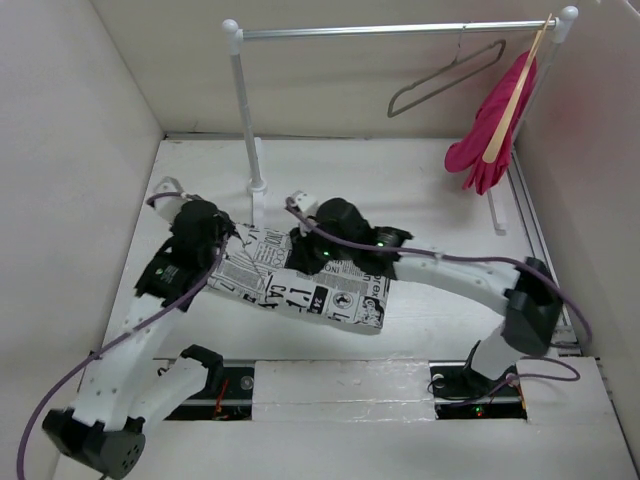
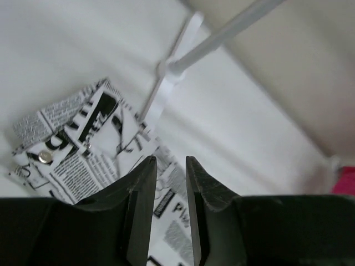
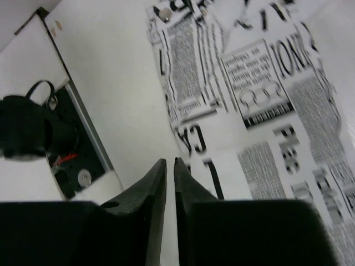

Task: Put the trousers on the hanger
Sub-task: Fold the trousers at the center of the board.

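The trousers (image 1: 300,285) are seen folded flat on the worktop (image 1: 420,200), stretched between the two sets of fingers. The left fingers (image 2: 141,188) are narrowly parted, and printed cloth shows through the gap; whether it is pinched cannot be told. The right fingers (image 3: 155,183) are all but closed, with nothing seen between them and the cloth edge just ahead and right of their tips. The cloth is judged light, limp and liable to sag and unfold once lifted, so hold is best taken at the waistband, near the snap (image 2: 45,157) ahead and left of the left fingers. The hanger (image 1: 440,85) hangs on the rail (image 1: 400,30), well beyond both.
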{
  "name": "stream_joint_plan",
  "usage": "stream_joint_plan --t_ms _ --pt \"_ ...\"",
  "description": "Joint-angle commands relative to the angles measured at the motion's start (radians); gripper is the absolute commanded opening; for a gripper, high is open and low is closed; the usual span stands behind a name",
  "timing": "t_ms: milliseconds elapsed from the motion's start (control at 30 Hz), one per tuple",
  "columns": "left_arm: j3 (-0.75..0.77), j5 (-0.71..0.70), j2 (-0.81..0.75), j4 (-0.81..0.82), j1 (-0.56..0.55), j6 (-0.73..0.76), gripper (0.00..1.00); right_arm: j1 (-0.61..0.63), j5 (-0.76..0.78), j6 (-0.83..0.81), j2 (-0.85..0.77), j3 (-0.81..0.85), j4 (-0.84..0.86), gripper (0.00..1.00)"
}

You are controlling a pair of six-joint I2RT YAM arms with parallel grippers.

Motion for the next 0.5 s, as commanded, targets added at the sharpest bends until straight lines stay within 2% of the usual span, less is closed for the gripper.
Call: stream_joint_plan --t_ms 0,33,67,200,333,467 --pt "-0.171 0.121 0.109 0.13 0.004 0.012 0.25 -0.004 0.033 -0.025 -0.22 -0.192 0.032 0.14" --pt "-0.229 0.135 0.137 0.164 0.004 0.014 0.25 0.005 0.075 -0.019 -0.257 -0.24 0.017 0.03" --pt "-0.249 0.144 0.169 0.211 0.004 0.017 0.25 0.006 0.089 -0.016 -0.289 -0.288 0.0 0.0" --pt "-0.265 0.115 0.382 0.245 0.013 -0.017 0.24 0.006 0.122 0.002 -0.424 -0.55 -0.012 0.0" --pt "-0.323 0.221 0.45 0.319 0.148 -0.023 0.24 -0.005 0.174 0.025 -0.505 -0.709 0.004 0.0" --pt "-0.405 0.287 0.476 0.304 0.312 -0.031 0.23 -0.057 0.165 0.027 -0.487 -0.831 0.076 0.0"
